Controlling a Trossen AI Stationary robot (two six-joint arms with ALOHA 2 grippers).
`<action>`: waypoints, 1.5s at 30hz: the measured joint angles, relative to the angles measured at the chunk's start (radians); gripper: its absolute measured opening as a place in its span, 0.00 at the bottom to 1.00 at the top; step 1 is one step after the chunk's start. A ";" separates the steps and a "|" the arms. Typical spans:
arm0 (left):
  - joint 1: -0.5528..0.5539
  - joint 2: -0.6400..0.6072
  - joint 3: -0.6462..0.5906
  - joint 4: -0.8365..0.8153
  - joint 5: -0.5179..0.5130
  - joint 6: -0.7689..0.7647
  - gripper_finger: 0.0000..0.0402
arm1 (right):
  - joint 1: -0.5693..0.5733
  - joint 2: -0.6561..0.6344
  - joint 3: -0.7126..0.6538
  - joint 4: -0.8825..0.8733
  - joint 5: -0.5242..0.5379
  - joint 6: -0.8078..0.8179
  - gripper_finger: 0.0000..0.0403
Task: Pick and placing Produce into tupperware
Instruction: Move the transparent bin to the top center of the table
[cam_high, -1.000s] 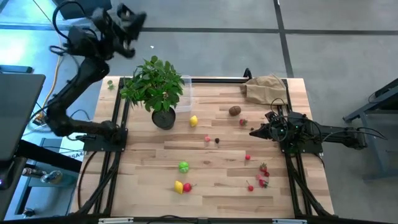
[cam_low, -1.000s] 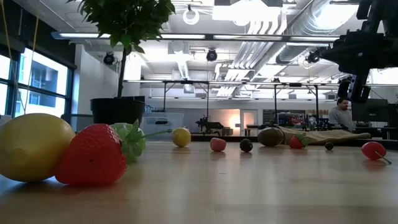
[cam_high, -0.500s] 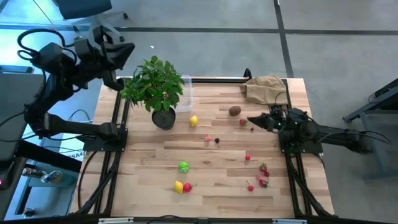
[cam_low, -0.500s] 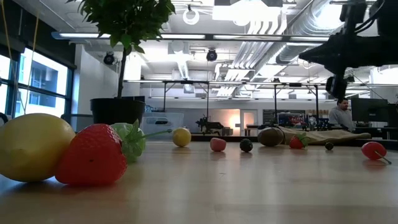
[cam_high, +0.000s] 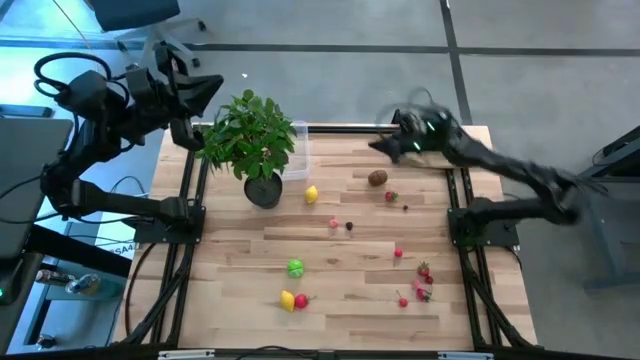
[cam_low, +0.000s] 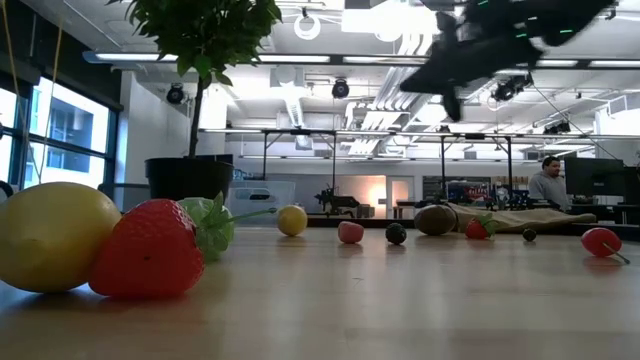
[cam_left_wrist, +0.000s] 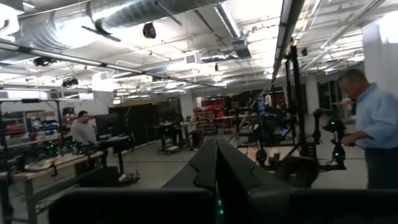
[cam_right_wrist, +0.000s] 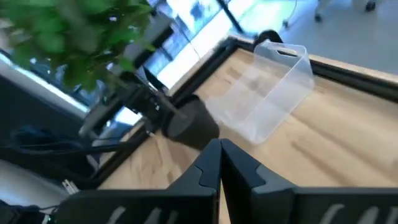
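- While the fruit lies untouched, the biggest change is the right gripper: half a second ago it sat low at the right-centre of the high view; now it hangs above the upper middle of the table, blurred with speed, fingers pressed together and carrying nothing.
- From its wrist camera the shut tips face the tupperware, which stands empty at the table's far edge just beside the black pot of the potted plant.
- At upper left of the high view, the left gripper has barely shifted, raised off the table's corner, fingers closed and empty.
- Smallest of all, the Produce has not moved: kiwi-like piece and lemon mid-table, green round one lower down, berries at lower right.
- My reading: nothing is packed yet; the right arm appears to be repositioning, not picking.
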 joint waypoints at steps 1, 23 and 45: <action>0.000 0.000 0.000 0.000 0.006 0.000 0.00 | -0.018 0.076 0.073 -0.015 -0.036 -0.022 0.00; 0.000 0.001 0.000 -0.008 0.057 0.006 0.00 | 0.039 1.206 1.442 -0.894 -0.233 -0.445 0.00; 0.000 0.001 0.000 -0.052 0.057 0.026 0.00 | 0.189 1.213 1.399 -0.937 0.091 -0.670 0.00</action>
